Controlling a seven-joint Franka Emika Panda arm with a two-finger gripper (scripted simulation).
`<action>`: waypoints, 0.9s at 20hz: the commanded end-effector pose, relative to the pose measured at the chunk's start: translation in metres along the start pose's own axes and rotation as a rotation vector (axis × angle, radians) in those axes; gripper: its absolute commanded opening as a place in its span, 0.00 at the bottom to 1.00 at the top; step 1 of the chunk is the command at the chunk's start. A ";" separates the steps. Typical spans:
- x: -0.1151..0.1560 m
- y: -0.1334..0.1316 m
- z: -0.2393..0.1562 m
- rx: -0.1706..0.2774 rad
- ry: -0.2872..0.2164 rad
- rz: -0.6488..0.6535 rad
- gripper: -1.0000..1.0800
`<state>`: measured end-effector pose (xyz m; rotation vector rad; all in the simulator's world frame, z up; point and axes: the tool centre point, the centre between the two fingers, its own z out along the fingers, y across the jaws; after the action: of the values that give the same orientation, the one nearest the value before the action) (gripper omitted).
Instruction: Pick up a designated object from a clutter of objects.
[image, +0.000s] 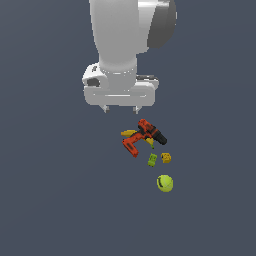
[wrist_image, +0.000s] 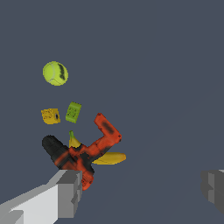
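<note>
Near the middle of the dark grey bench (image: 50, 200), with no edge or corner showing in either view, a small group of items is lying close together. No brand, label or legible writing is showing on any of them; the markings are too small to read.

The green block (image: 152, 159) is sitting as a tiny boxy piece with darker markings, just beside the orange block (image: 166, 158) and apart from it. The drill (image: 144, 137) is lying on its side, orange-red body with a black end, overlapping the smooth curved banana (image: 131, 133). The tennis ball (image: 165, 183) is resting apart from the rest, round, yellow-green, with a dark curved seam.

The gripper (image: 120, 108) is hanging above the group, its grey blocky fingers (wrist_image: 65, 192) spread wide and holding nothing. It is touching no item.
</note>
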<state>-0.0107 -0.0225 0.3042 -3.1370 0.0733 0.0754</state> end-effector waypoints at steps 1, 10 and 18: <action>0.000 0.000 0.000 0.000 0.000 0.000 0.96; -0.007 -0.008 0.015 0.006 -0.044 -0.031 0.96; -0.003 -0.013 0.023 0.007 -0.041 -0.019 0.96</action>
<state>-0.0156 -0.0116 0.2852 -3.1273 0.0377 0.1388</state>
